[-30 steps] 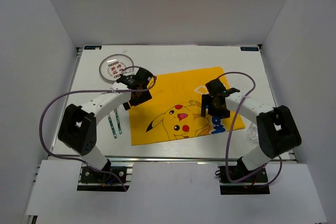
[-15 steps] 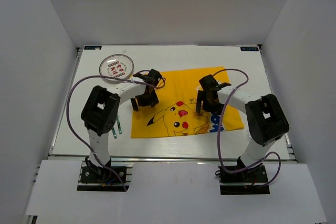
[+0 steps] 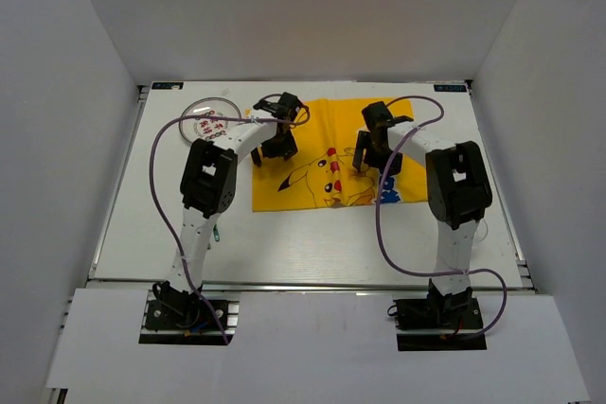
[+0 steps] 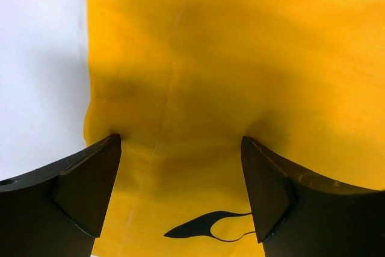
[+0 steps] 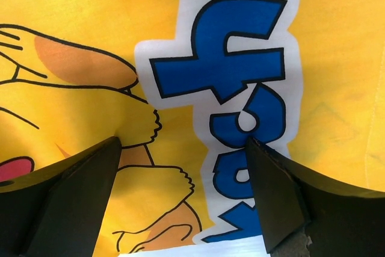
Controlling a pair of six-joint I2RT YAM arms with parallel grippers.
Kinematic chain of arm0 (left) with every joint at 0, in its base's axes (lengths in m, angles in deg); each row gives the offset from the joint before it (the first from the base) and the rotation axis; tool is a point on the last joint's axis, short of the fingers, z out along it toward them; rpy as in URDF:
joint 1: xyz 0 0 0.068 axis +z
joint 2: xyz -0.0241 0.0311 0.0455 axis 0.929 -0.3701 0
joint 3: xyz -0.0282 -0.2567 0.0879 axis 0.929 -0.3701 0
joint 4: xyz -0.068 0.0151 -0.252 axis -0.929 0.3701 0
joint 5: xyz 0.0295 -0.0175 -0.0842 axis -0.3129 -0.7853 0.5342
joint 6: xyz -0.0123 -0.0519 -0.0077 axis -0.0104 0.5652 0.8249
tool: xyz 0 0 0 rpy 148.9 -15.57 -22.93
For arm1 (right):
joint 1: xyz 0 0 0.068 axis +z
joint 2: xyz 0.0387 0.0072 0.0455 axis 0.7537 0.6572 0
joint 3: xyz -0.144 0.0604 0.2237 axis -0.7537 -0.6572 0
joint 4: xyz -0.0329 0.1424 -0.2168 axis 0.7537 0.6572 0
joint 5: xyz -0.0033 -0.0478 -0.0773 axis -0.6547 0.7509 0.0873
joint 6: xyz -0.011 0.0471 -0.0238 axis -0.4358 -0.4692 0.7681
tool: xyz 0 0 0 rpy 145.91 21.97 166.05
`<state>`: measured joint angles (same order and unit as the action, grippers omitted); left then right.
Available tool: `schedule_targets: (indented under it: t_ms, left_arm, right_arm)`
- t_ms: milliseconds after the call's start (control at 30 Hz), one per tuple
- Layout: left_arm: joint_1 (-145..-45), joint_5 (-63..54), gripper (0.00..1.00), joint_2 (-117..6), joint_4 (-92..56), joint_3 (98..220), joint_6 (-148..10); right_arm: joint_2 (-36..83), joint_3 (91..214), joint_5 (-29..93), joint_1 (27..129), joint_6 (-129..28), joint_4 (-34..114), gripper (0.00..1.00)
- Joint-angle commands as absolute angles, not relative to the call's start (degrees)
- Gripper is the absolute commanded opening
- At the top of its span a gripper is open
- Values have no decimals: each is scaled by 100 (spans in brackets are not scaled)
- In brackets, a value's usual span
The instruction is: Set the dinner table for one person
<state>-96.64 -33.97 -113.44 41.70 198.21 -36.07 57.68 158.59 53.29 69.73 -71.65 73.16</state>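
Both the left gripper point(image 4: 179, 144) and the right gripper point(image 5: 183, 144) are standing with jaws spread wide, pressing down onto the yellow Pikachu cloth point(image 3: 327, 125), which is puckering under them. That cloth is lying across the far middle of the dinner table point(image 3: 312, 243), a stiff, fixed white top that is not for gripping; the cloth, by my judgement, is behaving as soft, light and apt to bunch, so an edge or corner is offering the best hold

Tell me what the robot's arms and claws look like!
Both arms, left arm and right arm, are white tubes with chunky black joints. A thin purple cable loops along each. The left claw and right claw have plain black wedge-shaped fingers.
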Motion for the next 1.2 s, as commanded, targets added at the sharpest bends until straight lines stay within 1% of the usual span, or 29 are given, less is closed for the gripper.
schedule_targets:
  t_ms: [0,233,500,733,867,1000,1067,1167]
  left_arm:
    - [-9351,-3673,91,-11747,4395,20302,-4075]
    - [-8920,-3541,91,-12002,4369,20734,-4411]
    - [-8867,-3445,91,-11554,4018,19856,-4235]
    - [-8981,-3541,90,-11300,4044,19618,-4068]
    - [-8981,-3488,94,-10992,3982,19573,-4085]
    - [-8981,-3532,98,-10667,4149,19915,-4156]
    - [-8981,-3576,98,-10309,4054,19908,-4208]
    - [-8867,-3366,98,-9938,3868,19793,-4332]
  right_arm:
    - [6248,16163,5625,6808,-6871,7649,89]
    - [6441,16208,5502,6693,-6607,7579,89]
    - [6486,16454,5546,6588,-6379,7719,89]
    - [6398,16806,5555,6588,-6273,7974,89]
    - [6117,16789,5319,6579,-6326,7931,89]
    - [5740,17086,5072,6597,-6335,8009,89]
    - [5581,17236,4792,6588,-6256,8027,89]
    - [5203,17596,4773,6605,-6256,8228,89]
